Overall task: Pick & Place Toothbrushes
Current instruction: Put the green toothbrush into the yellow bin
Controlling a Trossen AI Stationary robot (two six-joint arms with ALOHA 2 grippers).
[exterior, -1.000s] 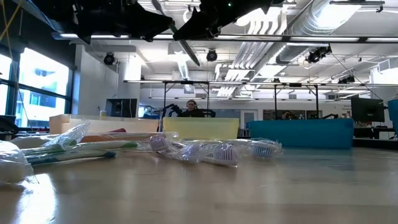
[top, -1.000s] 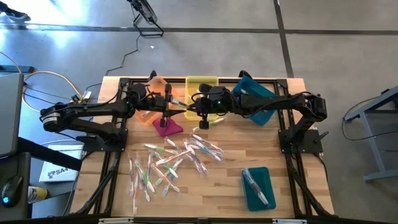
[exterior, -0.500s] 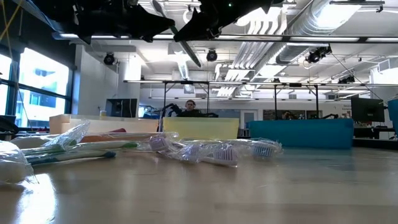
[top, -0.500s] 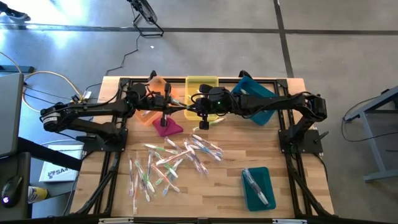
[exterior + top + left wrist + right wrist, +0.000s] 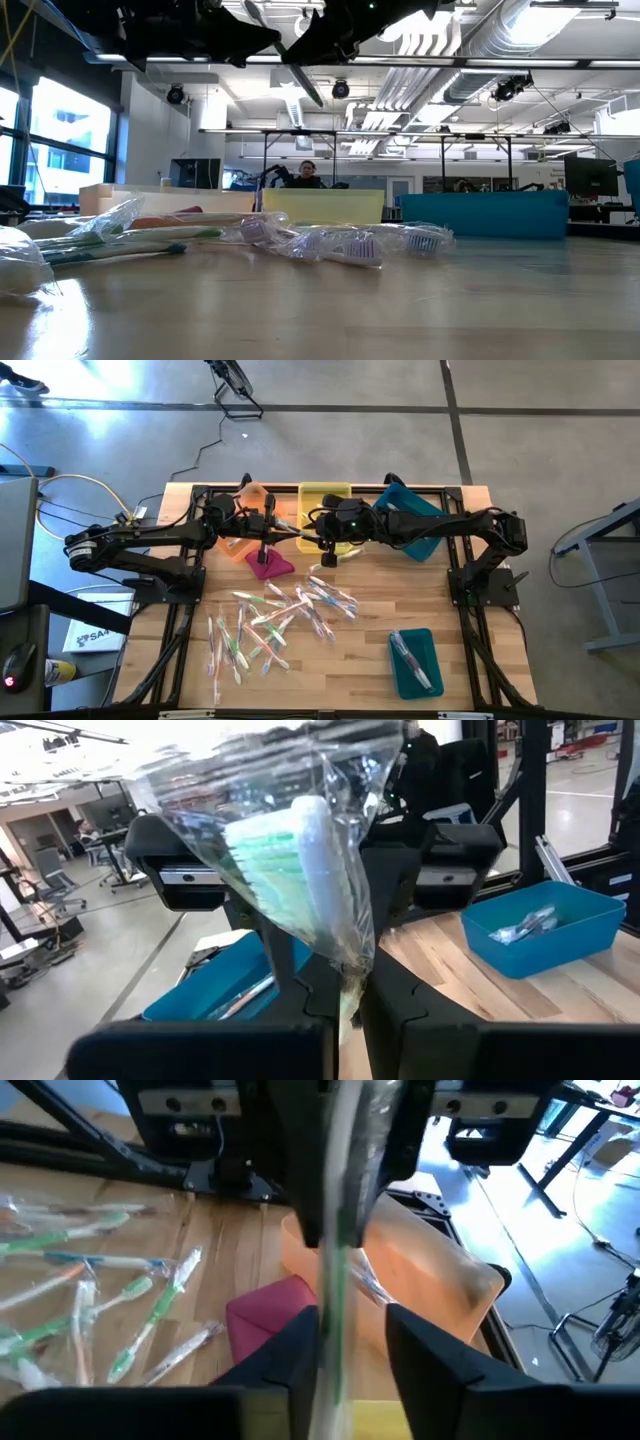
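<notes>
One wrapped toothbrush [image 5: 297,536], white and green in a clear sleeve, hangs in the air above the table's far middle, between my two grippers. My left gripper [image 5: 348,985] comes in from the table's left and is shut on it. My right gripper [image 5: 350,1335] comes from the right and stands open. The toothbrush [image 5: 335,1280] runs through the gap between its fingers. In the low view the toothbrush [image 5: 305,85] slants high above the table. Several more toothbrushes [image 5: 280,615] lie scattered on the table's middle. My left gripper pinches the near end of the clear sleeve [image 5: 350,970] between its two fingers, which come in level from the table's left. The toothbrush runs on past the fingertips toward my right gripper, lifted clear of the table. My right gripper: I cannot tell whether its open fingers [image 5: 300,1345] touch the toothbrush.
At the far edge stand an orange bin [image 5: 245,520], a yellow bin [image 5: 325,495] and a tilted teal bin [image 5: 410,520]. A magenta cloth lump [image 5: 268,563] lies under the grippers. A second teal bin [image 5: 415,660] with toothbrushes stands near the right front.
</notes>
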